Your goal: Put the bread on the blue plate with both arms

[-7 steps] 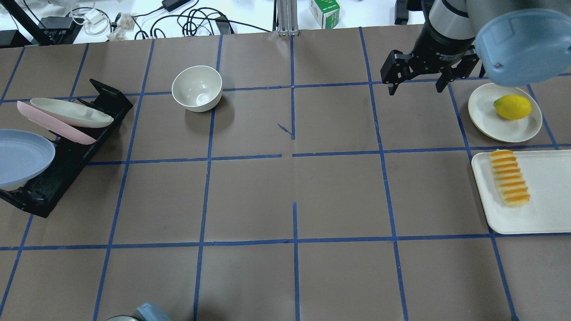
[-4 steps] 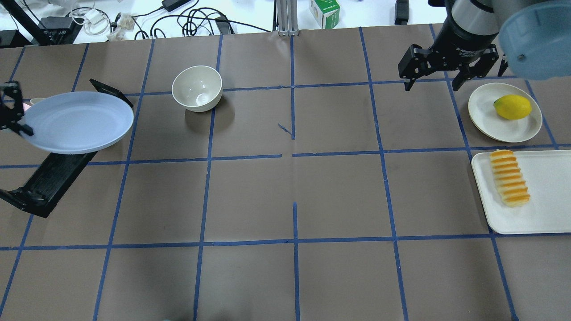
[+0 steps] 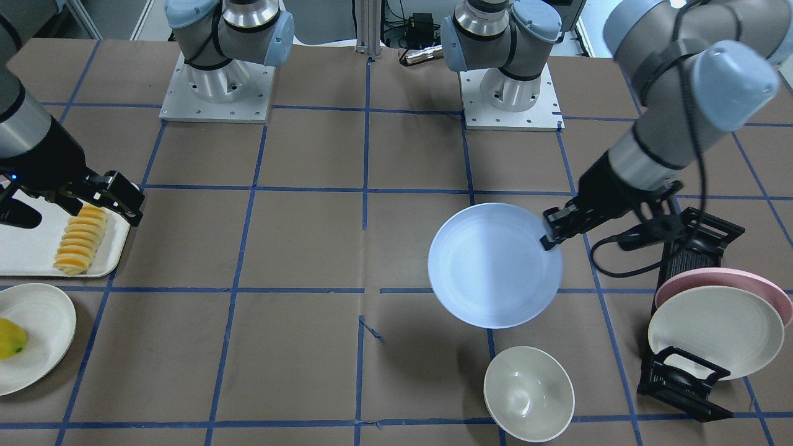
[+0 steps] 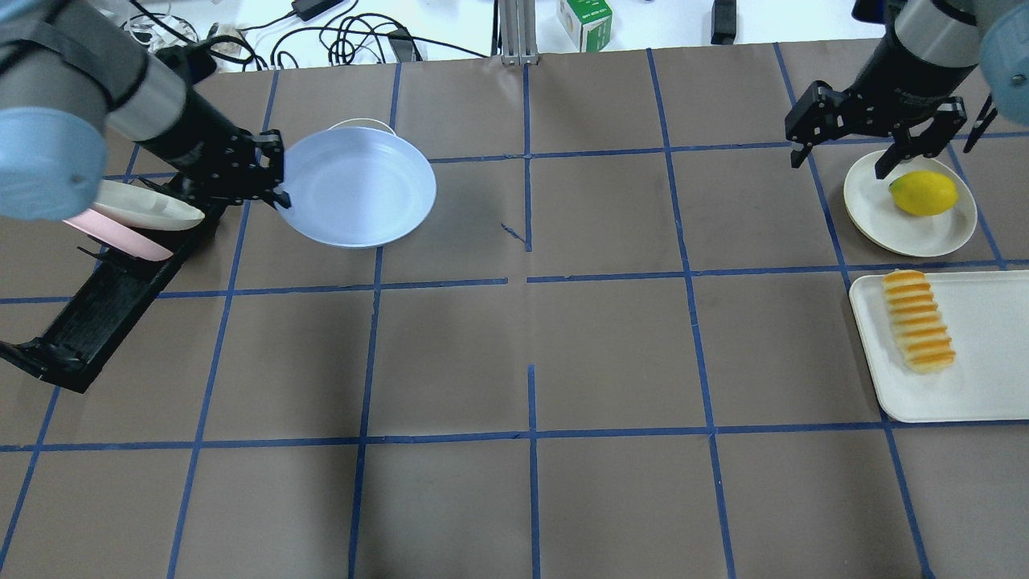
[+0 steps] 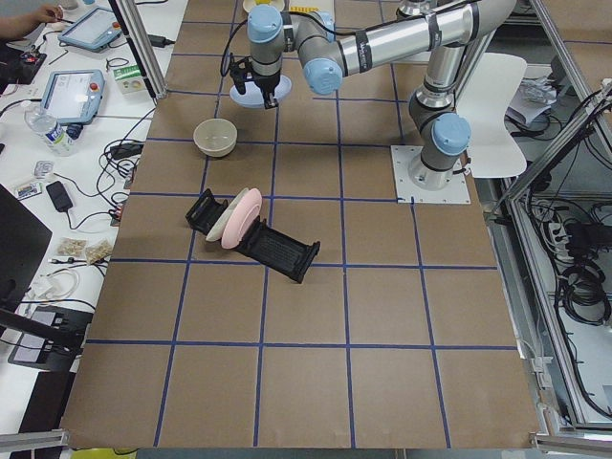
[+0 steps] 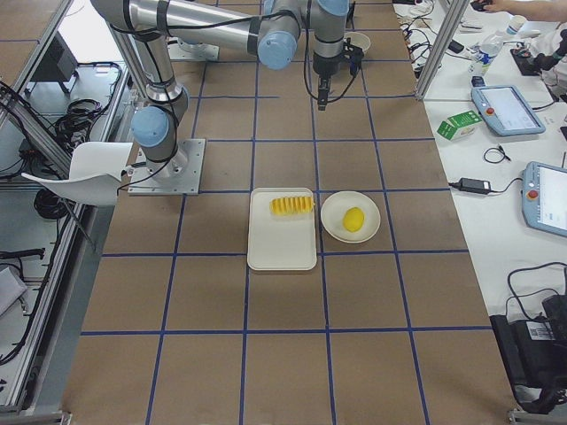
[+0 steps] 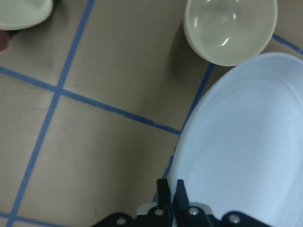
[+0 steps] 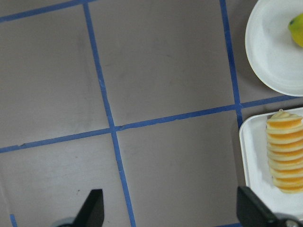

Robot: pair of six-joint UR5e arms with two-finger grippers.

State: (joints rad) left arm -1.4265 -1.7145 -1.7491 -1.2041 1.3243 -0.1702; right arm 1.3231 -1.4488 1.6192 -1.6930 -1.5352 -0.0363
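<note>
Exterior front-facing view: the left hand (image 3: 548, 232) is clamped on the rim of the blue plate (image 3: 492, 275), which hangs tilted above the brown surface (image 3: 297, 248), near the white bowl (image 3: 528, 393). A black rack (image 3: 687, 384) at the view's right carries a pink plate (image 3: 731, 285) and a cream-white plate (image 3: 712, 331). The right hand (image 3: 71, 207) hovers with its jaws spread wide off to the side of the bread (image 3: 79, 240), which lies on a white tray (image 3: 25, 257); a lemon (image 3: 11, 337) rests on a small white plate (image 3: 37, 347) beside the tray

Overhead exterior view: the blue plate covers most of the white bowl; the right hand stands over the far rim of the small white plate, well apart from the bread

Exterior left and exterior right views: the blue plate is aloft near the white bowl; the bread lies across the far half of the white tray, just beside the small white plate

Left wrist-mounted view: two fingers pinch the blue plate's rim at the lower edge, the white bowl beyond it

Right wrist-mounted view: the fingertips sit wide apart in the lower corners, the bread on the white tray at the right edge
</note>
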